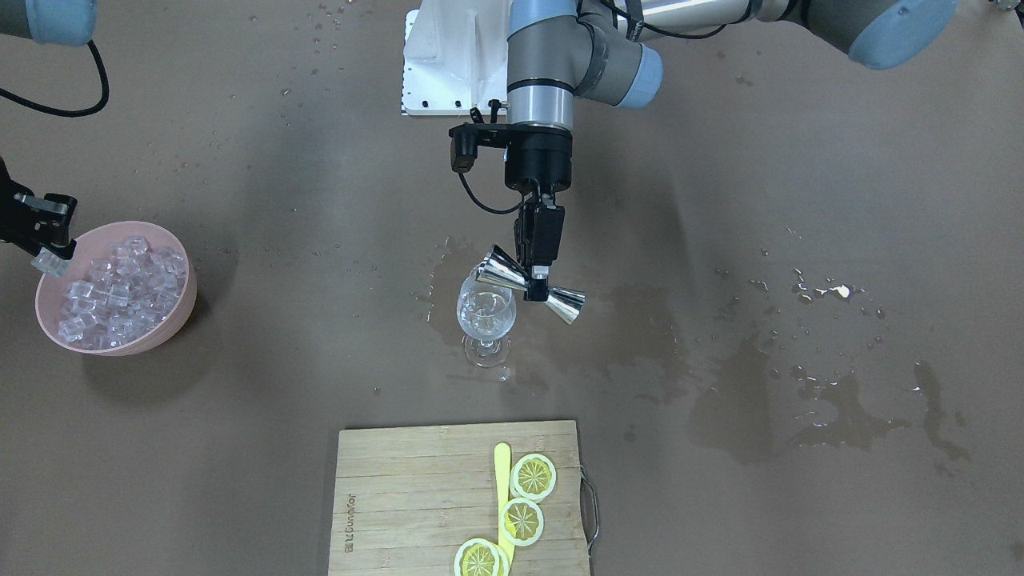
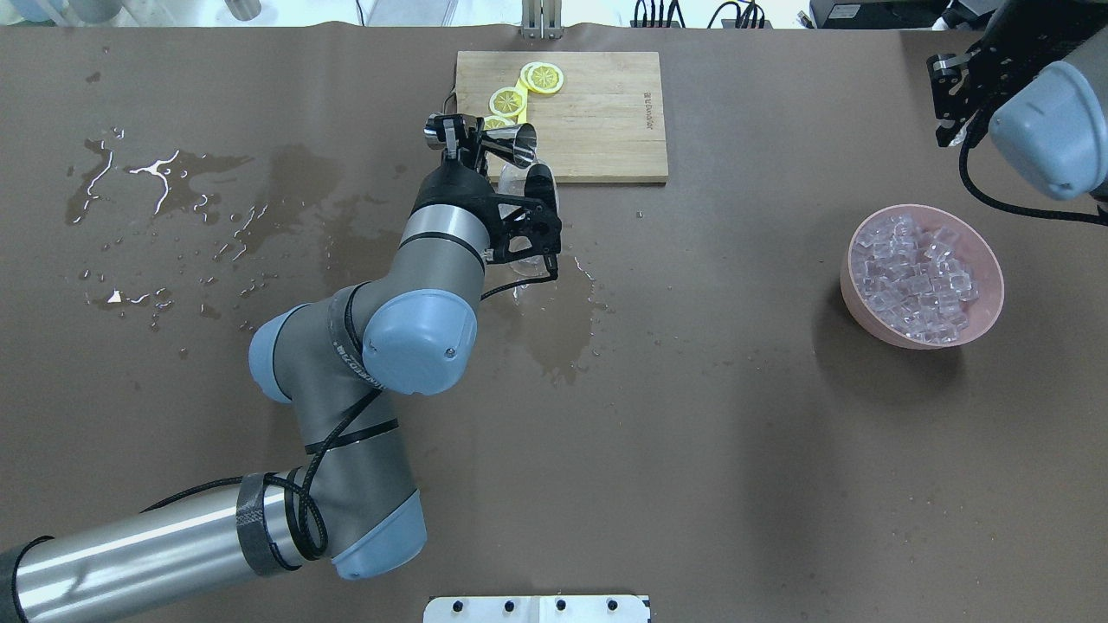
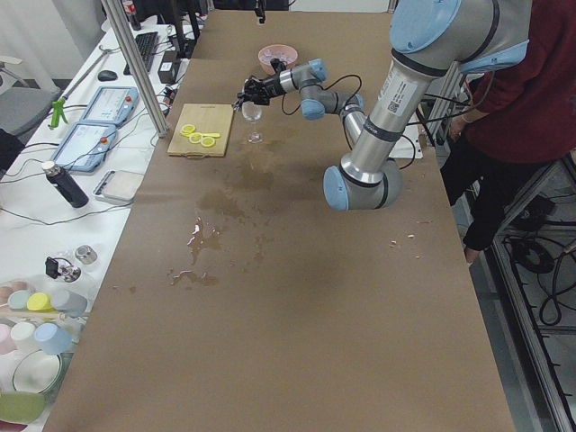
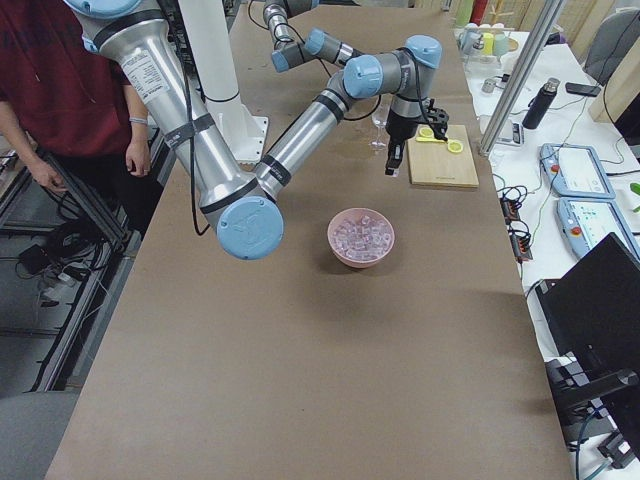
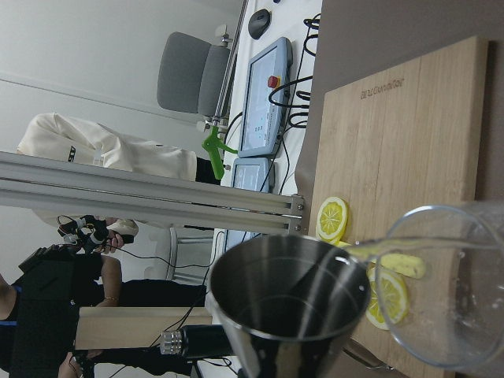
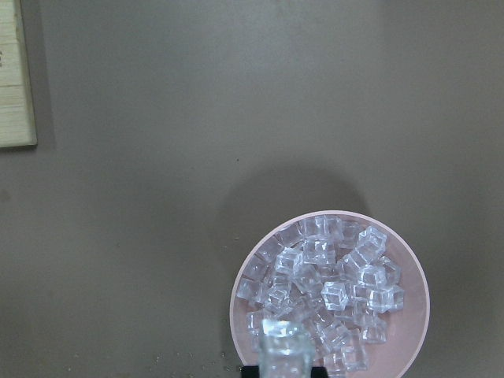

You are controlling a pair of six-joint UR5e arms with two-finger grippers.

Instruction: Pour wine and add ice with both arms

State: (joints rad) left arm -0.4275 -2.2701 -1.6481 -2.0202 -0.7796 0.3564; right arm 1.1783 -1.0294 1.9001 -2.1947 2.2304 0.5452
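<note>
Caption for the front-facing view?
Left gripper tips a steel jigger over the wine glass while right gripper holds an ice cube.

On the bench (image 1: 720, 160) the wine glass (image 1: 485, 314) stands midway under the jigger (image 1: 500, 270), the cutting board (image 1: 408, 480) bearing lemon slices (image 1: 534, 476) lies beyond it, and the bowl (image 1: 178, 324) of ice (image 1: 112, 292) sits well apart on the robot's right.

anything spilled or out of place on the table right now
Yes. Dark wet stains with shiny puddles spread over the brown table cover on the robot's left side, and a smaller wet patch lies beside the wine glass. The left gripper holds the jigger, the right gripper an ice cube; nothing else looks odd.
</note>
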